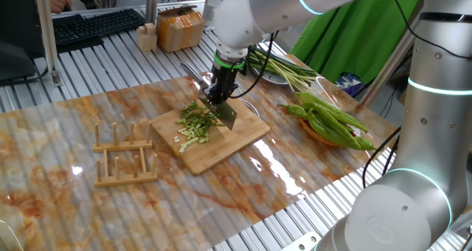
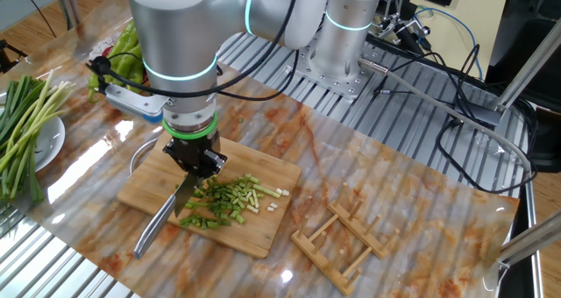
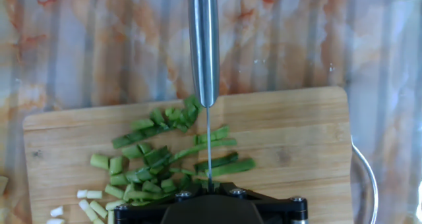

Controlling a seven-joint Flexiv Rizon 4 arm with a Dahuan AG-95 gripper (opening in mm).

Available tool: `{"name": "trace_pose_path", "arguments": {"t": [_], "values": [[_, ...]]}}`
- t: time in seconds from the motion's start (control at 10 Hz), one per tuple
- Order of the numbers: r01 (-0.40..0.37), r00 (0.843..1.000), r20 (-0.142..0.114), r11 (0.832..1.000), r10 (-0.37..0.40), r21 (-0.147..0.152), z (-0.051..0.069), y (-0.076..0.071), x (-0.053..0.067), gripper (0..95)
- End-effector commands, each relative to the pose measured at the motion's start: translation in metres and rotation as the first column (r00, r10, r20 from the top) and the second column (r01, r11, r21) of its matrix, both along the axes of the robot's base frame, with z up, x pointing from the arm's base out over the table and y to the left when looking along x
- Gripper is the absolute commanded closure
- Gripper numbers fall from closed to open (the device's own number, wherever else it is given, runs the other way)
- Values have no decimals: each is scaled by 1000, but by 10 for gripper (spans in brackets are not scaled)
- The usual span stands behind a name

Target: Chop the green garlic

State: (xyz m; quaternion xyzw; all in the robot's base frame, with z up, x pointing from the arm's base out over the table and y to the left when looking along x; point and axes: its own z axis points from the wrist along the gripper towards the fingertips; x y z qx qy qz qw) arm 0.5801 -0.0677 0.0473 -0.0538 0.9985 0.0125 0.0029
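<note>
Hand (image 2: 195, 162) grips knife (image 2: 175, 206) upright over chopped green garlic (image 2: 226, 202).

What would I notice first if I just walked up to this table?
Probably the pincer shut on a knife, its blade down among the chopped green garlic on the wooden cutting board. Shiny green peppers lie heaped beside the board.

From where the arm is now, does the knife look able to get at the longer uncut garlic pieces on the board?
Probably yes. The gripper is shut on the knife, whose blade sits right over the green garlic on the cutting board. Nothing stands between the blade and the longer pieces beside it.
</note>
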Motion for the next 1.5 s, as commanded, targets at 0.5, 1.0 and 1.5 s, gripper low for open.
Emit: {"name": "trace_pose_path", "arguments": {"t": [0.5,1.0,1.5], "values": [[-4,999,34,999,3,36,-40,3,-2,950],[7,999,36,999,-8,33,-47,5,-3,950],[13,999,34,999,-14,34,-46,5,-5,950]]}}
